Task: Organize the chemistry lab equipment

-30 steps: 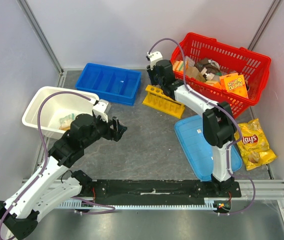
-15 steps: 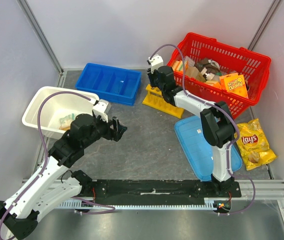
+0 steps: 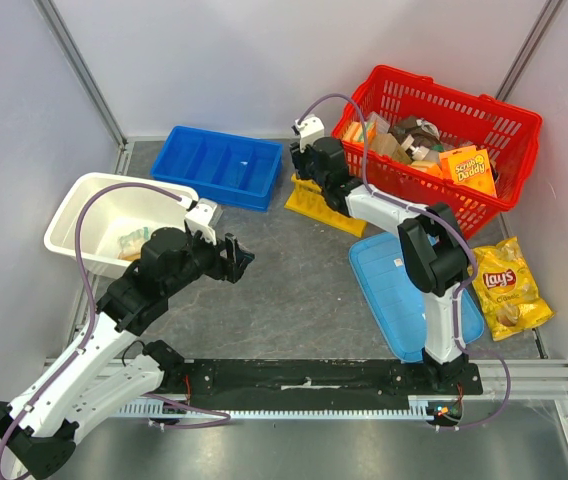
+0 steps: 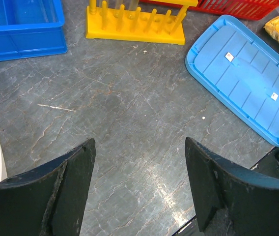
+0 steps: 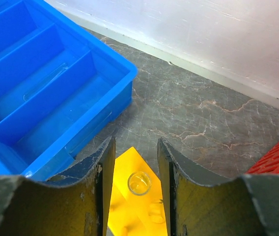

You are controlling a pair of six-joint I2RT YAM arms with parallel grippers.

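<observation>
While over rack, right pincer agape

The right fingers now stand farther from the red basket and closer over the end of the yellow test-tube rack, the end nearest the blue tray, than a second ago. They are spread wider than before. A clear tube standing in the rack's end hole now sits between them, with a gap to each finger. From above, they hide more of the rack.
</observation>
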